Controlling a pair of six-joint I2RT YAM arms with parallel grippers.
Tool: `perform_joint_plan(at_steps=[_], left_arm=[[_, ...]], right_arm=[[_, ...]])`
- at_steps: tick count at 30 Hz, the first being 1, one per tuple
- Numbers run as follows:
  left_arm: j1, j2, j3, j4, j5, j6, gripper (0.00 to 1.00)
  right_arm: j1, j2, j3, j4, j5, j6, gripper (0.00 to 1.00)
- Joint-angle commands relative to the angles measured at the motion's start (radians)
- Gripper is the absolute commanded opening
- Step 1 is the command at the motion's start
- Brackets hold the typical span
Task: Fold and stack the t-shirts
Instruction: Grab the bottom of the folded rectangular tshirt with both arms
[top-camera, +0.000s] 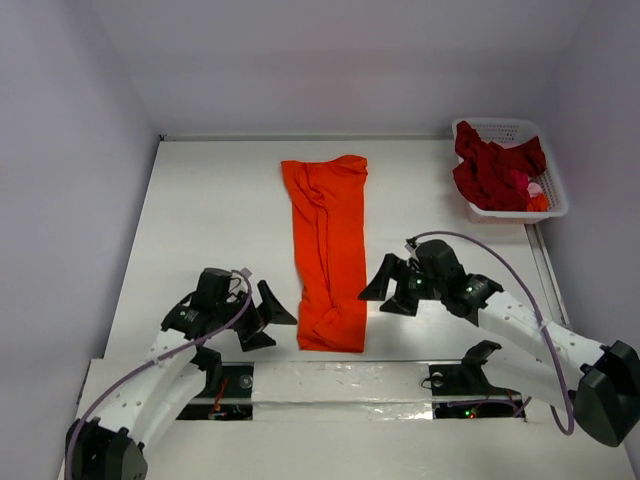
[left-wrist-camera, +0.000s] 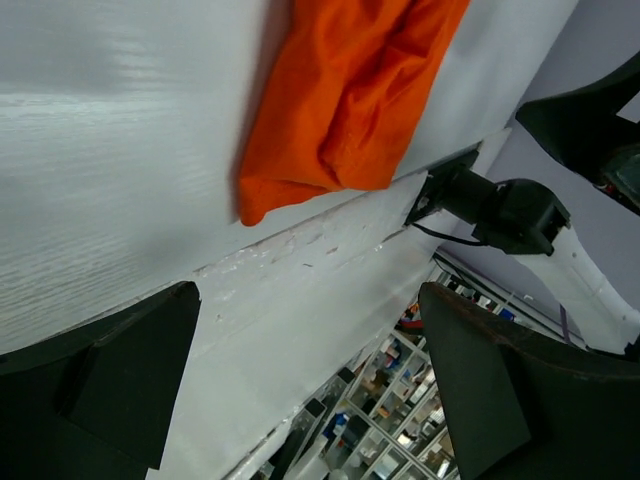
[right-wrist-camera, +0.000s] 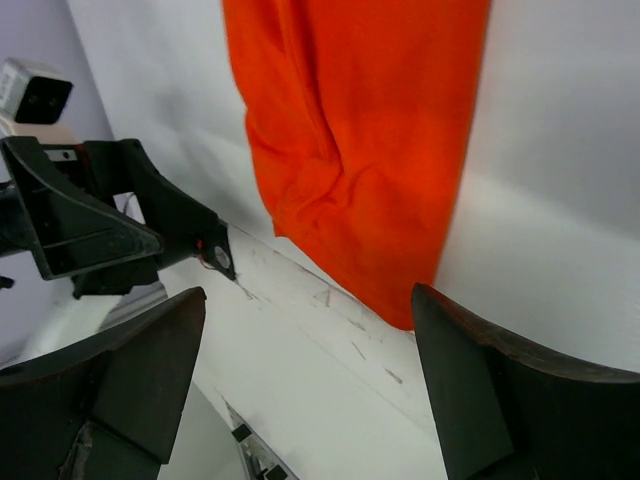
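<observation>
A bright orange t-shirt (top-camera: 328, 248) lies folded into a long narrow strip down the middle of the white table; its near end shows in the left wrist view (left-wrist-camera: 340, 110) and the right wrist view (right-wrist-camera: 365, 140). My left gripper (top-camera: 266, 318) hovers just left of the strip's near end, open, with nothing between its fingers. On the other side of that end, my right gripper (top-camera: 386, 288) is also open and empty. Dark red t-shirts (top-camera: 492, 170) sit bunched in the basket at the back right.
The white lattice basket (top-camera: 553, 190) stands at the table's back right corner, with some pink and orange cloth in it too. The table's near edge (top-camera: 340, 370) runs just below the orange strip. Walls close in on the left, back and right.
</observation>
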Motion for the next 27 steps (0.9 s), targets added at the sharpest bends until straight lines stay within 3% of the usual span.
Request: perform_joint_plan(at_steps=[1, 4, 8, 12, 23, 27], left_arm=[[-0.045, 0.085, -0.017, 0.078, -0.033, -0.010, 0.90], [-0.127, 0.140, -0.008, 0.118, -0.098, -0.031, 0.90], [-0.268, 0.172, -0.060, 0.273, -0.141, -0.181, 0.90], [-0.338, 0.209, -0.119, 0.377, -0.161, -0.247, 0.89], [-0.352, 0.257, -0.143, 0.430, -0.234, -0.281, 0.80], [-0.352, 0.317, -0.139, 0.443, -0.280, -0.280, 0.71]], right_arm=[[0.040, 0.048, -0.029, 0.033, 0.045, -0.003, 0.89], [0.102, 0.083, -0.042, 0.071, 0.060, 0.034, 0.89], [0.197, 0.135, -0.028, 0.071, 0.131, 0.079, 0.89], [0.244, 0.178, -0.017, 0.079, 0.149, 0.106, 0.88], [0.267, 0.170, -0.065, 0.112, 0.149, 0.152, 0.85], [0.276, 0.203, -0.072, 0.125, 0.138, 0.154, 0.83]])
